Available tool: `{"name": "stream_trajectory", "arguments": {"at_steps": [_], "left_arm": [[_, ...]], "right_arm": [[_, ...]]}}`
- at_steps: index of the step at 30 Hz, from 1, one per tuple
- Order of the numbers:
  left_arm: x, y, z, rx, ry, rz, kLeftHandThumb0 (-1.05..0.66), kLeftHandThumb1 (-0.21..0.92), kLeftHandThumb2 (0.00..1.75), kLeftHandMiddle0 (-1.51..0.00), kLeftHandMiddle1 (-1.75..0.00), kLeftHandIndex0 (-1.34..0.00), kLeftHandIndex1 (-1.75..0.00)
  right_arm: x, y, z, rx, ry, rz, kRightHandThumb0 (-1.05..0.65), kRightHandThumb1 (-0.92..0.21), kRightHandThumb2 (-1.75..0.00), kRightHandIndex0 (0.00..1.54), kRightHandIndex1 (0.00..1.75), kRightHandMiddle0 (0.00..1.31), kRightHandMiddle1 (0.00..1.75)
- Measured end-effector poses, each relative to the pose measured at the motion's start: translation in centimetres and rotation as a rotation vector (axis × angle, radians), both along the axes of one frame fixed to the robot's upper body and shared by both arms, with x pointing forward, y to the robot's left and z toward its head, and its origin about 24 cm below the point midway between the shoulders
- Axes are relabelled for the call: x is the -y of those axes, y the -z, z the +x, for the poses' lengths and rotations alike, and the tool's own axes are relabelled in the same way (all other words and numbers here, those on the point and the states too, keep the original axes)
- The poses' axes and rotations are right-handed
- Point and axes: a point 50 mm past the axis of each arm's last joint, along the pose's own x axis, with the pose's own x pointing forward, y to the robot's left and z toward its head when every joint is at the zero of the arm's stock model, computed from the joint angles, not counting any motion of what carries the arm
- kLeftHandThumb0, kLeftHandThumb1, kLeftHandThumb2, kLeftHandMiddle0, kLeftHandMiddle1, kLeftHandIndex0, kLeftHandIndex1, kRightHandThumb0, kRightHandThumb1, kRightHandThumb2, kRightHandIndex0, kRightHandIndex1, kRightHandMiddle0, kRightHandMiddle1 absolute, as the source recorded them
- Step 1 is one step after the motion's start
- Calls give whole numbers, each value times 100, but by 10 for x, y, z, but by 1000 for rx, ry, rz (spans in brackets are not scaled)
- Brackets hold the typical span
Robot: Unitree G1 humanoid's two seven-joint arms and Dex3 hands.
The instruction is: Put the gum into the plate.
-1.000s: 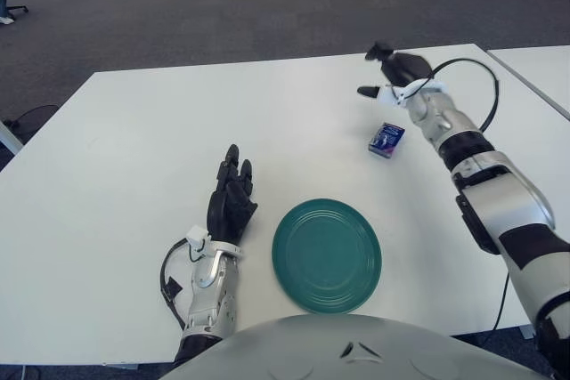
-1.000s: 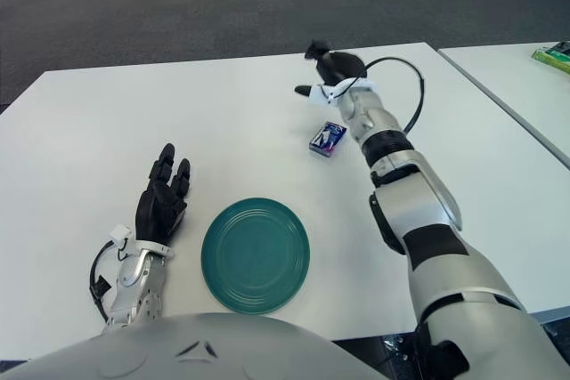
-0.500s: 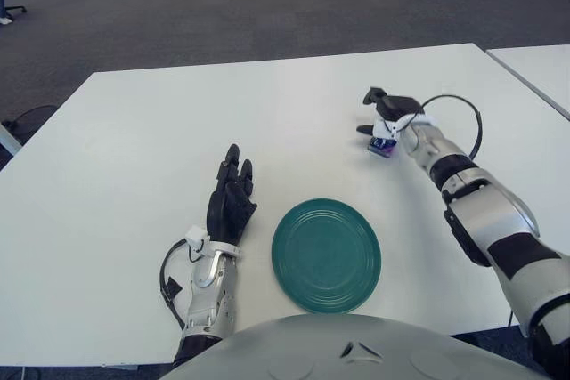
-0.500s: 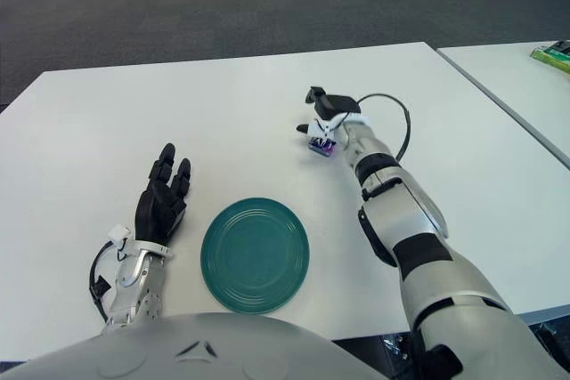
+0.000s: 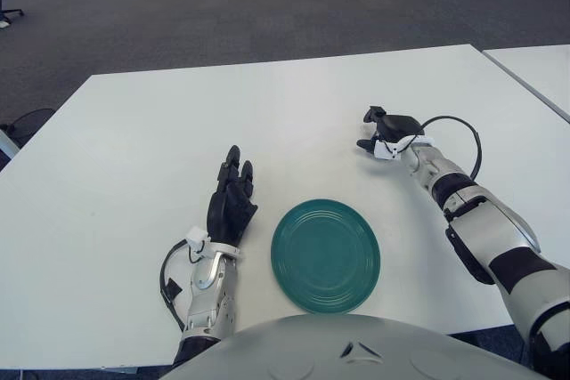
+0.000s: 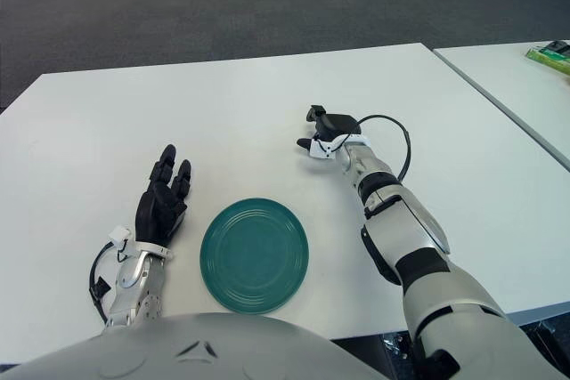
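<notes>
The green plate (image 5: 326, 255) lies on the white table (image 5: 160, 131) near the front edge, with nothing on it. My right hand (image 5: 386, 128) is down at the table surface to the far right of the plate, on the spot where the blue gum pack lay. The hand covers the gum, so the pack does not show in either view. My left hand (image 5: 232, 198) shows just left of the plate, fingers straight and holding nothing.
A black cable (image 5: 463, 131) loops beside my right wrist. A second white table (image 6: 517, 77) stands to the right across a narrow gap, with a green object (image 6: 554, 55) at its far end. Dark carpet lies beyond the table.
My right hand came back from the far side of the gum and dropped down onto it. The blue pack, visible before, is now hidden under the hand. The left hand has not moved.
</notes>
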Motion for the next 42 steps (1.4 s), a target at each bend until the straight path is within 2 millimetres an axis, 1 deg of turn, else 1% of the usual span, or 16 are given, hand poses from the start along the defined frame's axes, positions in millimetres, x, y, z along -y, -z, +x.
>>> {"name": "stream_trajectory", "arguments": {"at_steps": [13, 19, 24, 27, 34, 42], "left_arm": [[0, 0, 0, 5, 1, -14, -105, 92, 99, 0, 0, 0, -22], [2, -2, 0, 9, 6, -5, -105, 92, 99, 0, 0, 0, -21], [4, -2, -3, 5, 9, 12, -105, 92, 99, 0, 0, 0, -19], [5, -3, -3, 1, 5, 14, -105, 92, 99, 0, 0, 0, -18], [7, -4, -4, 1, 3, 12, -105, 92, 100, 0, 0, 0, -18], [8, -5, -6, 1, -7, 11, -105, 92, 100, 0, 0, 0, -19]], "right_arm": [[2, 5, -4, -8, 1, -45, -70, -92, -55, 47, 4, 0, 77], [3, 6, -4, -10, 5, -61, -70, -92, -56, 46, 3, 0, 69], [4, 7, -4, -12, 1, -82, -71, -92, -57, 44, 2, 0, 68], [5, 6, -4, -11, -28, -134, -72, -92, -58, 42, 1, 0, 68], [23, 2, -5, 10, -114, -310, -76, -92, -68, 38, 0, 0, 68], [49, -1, -6, -14, -87, -404, -78, -92, -75, 34, 0, 0, 60]]}}
